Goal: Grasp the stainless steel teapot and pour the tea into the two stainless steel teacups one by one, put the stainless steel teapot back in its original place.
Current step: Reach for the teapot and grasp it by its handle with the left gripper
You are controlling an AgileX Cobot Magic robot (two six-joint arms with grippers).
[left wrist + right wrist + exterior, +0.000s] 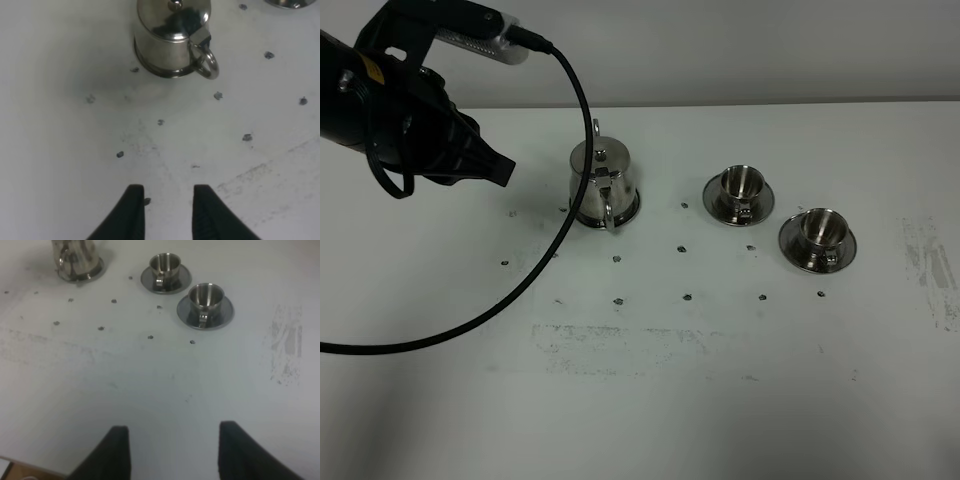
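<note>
The stainless steel teapot (pixel 603 183) stands upright left of the table's middle, its loop handle toward the front. It covers its coaster, of which only a thin rim (pixel 631 212) shows. The two stainless steel teacups stand on saucers to its right, one nearer (pixel 740 187) and one further right (pixel 819 231). My left gripper (pixel 167 200) is open and empty, above bare table short of the teapot (pixel 172 35). My right gripper (pixel 172 440) is open and empty, well back from the teacups (pixel 165 266) (pixel 206 297) and the teapot (pixel 77 257).
My left arm (pixel 415 115) hangs over the table's far left with a black cable (pixel 565 210) looping down in front of the teapot. Small dark marks (pixel 686 296) dot the white table (pixel 650 400). A scuffed patch (pixel 930 265) lies at the right.
</note>
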